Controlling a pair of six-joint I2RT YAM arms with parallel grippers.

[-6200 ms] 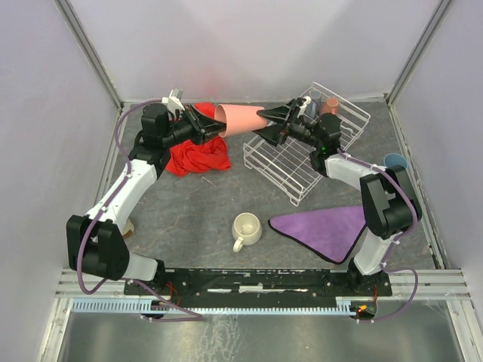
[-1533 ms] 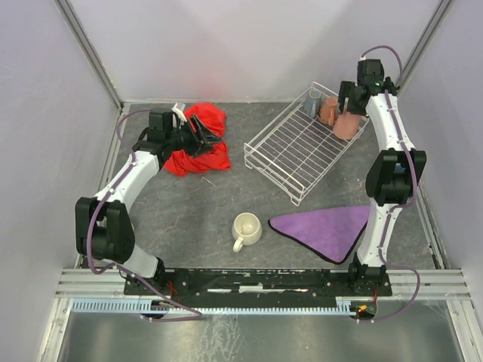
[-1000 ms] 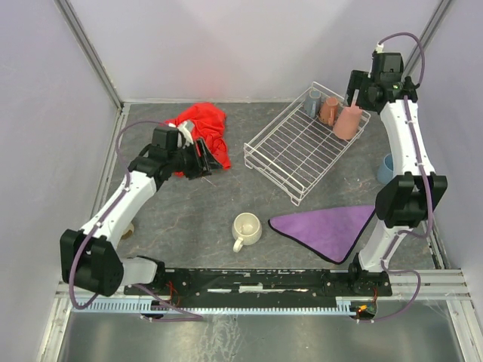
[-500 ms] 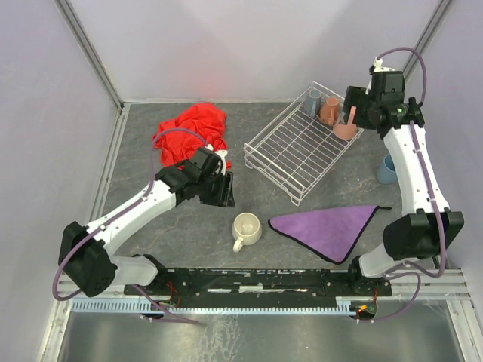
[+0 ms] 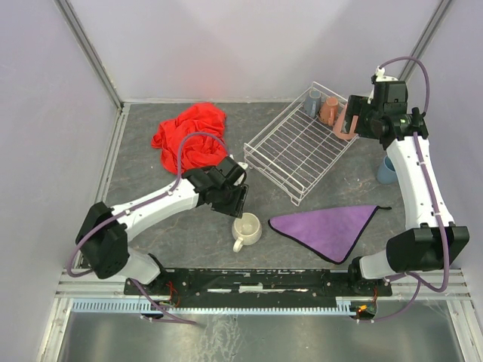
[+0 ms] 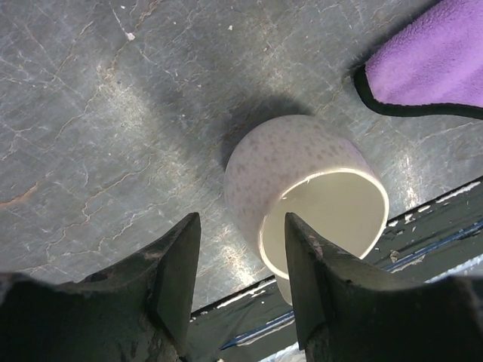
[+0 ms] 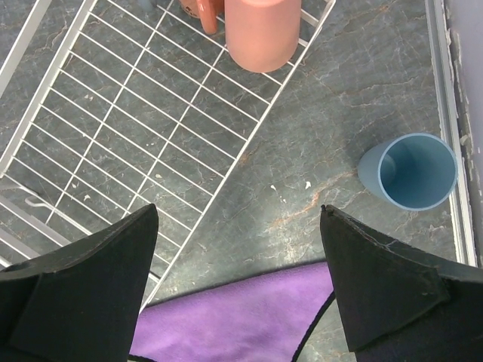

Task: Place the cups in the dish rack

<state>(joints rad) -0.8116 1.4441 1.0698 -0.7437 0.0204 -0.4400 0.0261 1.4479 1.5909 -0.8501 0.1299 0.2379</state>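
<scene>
The grey marbled counter (image 5: pixel 189 234) carries a large white wire dish rack (image 5: pixel 296 148) set at a slant toward the far right. Near the front lies a purple fleece cloth with a dark edge (image 5: pixel 324 230), and at the far left a crumpled red cloth (image 5: pixel 189 136).

The right hand (image 7: pixel 238 219) hangs above the rack's right edge, its fingers spread wide and holding nothing. The left hand (image 6: pixel 241 234) is low over the counter near the front middle. Its fingers stand apart and grasp nothing, with the rim of the speckled cream handled mug (image 6: pixel 294 173) just beyond their tips. That mug stands upright on the counter, just left of the purple cloth.

A salmon-pink tumbler (image 7: pixel 263 30) stands inside the rack at its far right corner. Beside it at the far end are a brownish-orange cup (image 5: pixel 329 111) and a small greyish cup (image 5: pixel 313 102). A light-blue cup (image 7: pixel 407 172) stands mouth up on the counter, right of the rack and close to the side rail.
</scene>
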